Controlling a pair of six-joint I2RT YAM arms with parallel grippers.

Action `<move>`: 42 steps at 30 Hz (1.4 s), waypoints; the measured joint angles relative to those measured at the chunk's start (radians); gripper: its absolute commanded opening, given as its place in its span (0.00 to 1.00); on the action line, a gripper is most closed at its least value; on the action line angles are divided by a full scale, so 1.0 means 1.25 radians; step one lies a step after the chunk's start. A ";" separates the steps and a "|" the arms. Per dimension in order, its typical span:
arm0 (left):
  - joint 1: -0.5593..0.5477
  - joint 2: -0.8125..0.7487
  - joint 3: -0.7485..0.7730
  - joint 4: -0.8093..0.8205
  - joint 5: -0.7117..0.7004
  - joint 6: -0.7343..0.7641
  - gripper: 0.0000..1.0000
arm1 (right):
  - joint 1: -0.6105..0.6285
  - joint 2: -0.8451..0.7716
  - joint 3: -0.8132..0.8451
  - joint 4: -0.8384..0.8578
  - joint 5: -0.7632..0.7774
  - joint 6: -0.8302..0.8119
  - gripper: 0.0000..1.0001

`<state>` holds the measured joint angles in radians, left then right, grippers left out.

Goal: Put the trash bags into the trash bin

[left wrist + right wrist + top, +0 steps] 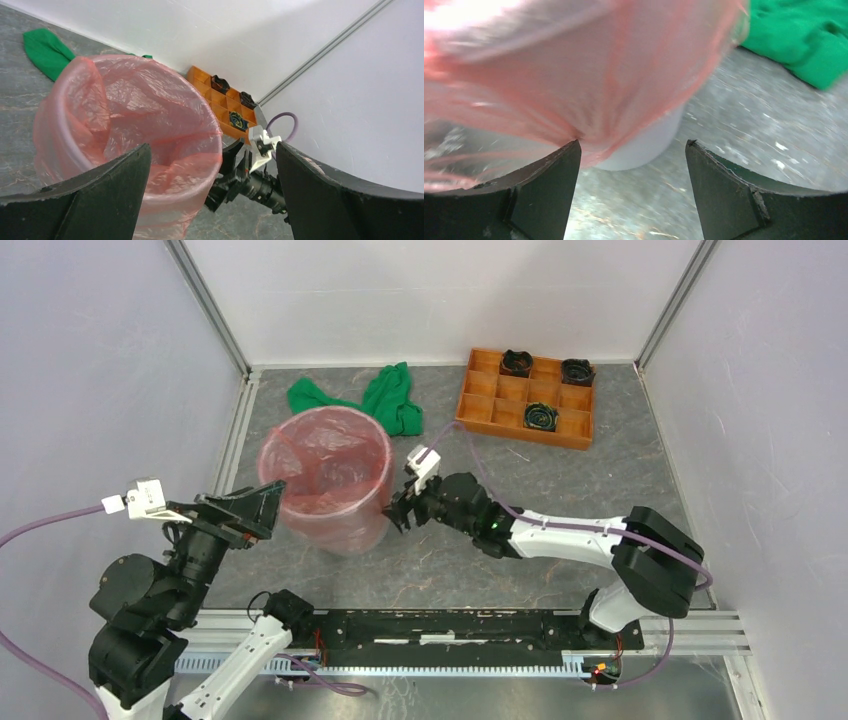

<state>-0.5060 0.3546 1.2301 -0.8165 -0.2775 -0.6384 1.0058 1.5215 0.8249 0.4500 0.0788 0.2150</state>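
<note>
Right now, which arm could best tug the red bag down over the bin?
Probably the right. The right gripper is open, low beside the trash bin, the trash bag hem just ahead. The left gripper is open up by the rim.

Legible text, labels, brands, numbers, signs: none in any of the three views. Surfaces checked and found without readable marking: translucent red trash bag (325, 475), grey trash bin (649, 145), orange compartment tray (470, 405) at the far right corner of the bench, green cloth (395, 400) along the far edge.
</note>
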 measured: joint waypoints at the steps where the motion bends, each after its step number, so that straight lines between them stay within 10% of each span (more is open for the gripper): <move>1: 0.000 0.000 0.002 -0.003 -0.003 0.001 1.00 | 0.023 0.006 0.012 0.006 -0.007 -0.004 0.84; 20: 0.000 0.019 -0.001 -0.015 -0.007 0.007 1.00 | 0.134 0.045 0.135 -0.081 0.028 -0.175 0.89; 31: 0.000 0.038 0.020 -0.022 -0.007 0.013 1.00 | 0.134 0.268 0.420 -0.093 -0.001 -0.171 0.93; 42: 0.000 0.066 0.029 -0.017 -0.009 0.023 1.00 | 0.136 -0.121 0.218 -0.375 0.083 -0.152 0.98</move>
<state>-0.5060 0.4366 1.2659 -0.8379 -0.2882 -0.6098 1.1755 1.3705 1.0969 -0.0193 0.1829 0.0250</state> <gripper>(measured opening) 0.996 0.979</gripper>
